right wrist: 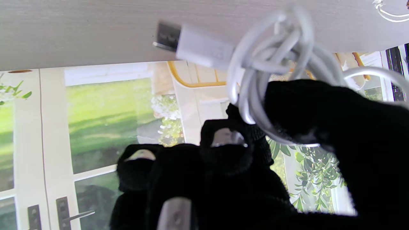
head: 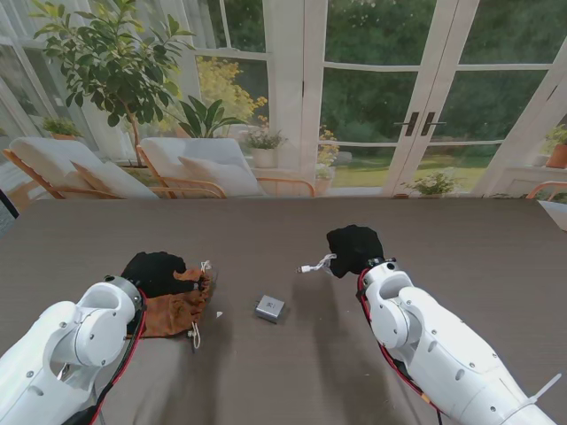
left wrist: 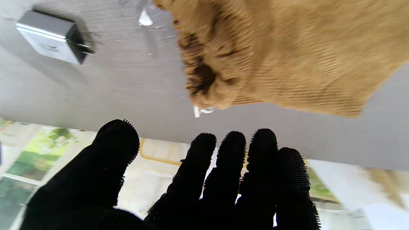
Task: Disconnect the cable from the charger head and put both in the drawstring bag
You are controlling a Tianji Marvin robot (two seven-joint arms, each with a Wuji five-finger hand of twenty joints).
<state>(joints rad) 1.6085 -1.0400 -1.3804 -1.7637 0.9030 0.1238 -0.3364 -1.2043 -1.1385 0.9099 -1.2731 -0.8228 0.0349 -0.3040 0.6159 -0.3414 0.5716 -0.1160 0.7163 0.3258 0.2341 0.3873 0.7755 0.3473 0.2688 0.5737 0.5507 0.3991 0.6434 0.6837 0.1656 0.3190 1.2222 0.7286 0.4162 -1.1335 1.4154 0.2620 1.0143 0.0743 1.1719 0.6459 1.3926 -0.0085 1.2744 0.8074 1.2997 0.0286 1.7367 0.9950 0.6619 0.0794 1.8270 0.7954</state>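
The grey charger head [head: 269, 308] lies by itself on the table between my arms, unplugged; the left wrist view shows the charger head [left wrist: 51, 41] too. My right hand [head: 355, 249], in a black glove, is shut on the coiled white cable [right wrist: 271, 64], and one plug end [head: 307, 267] sticks out toward the left. The brown drawstring bag [head: 175, 310] lies at the left, with its white cord [head: 196, 333] trailing. My left hand [head: 156, 271] hovers over the bag's far side with fingers [left wrist: 198, 166] spread and nothing in them.
The dark grey table [head: 283, 230] reaches to a far edge before glass doors and patio chairs. A small white scrap [head: 220, 313] lies between bag and charger head.
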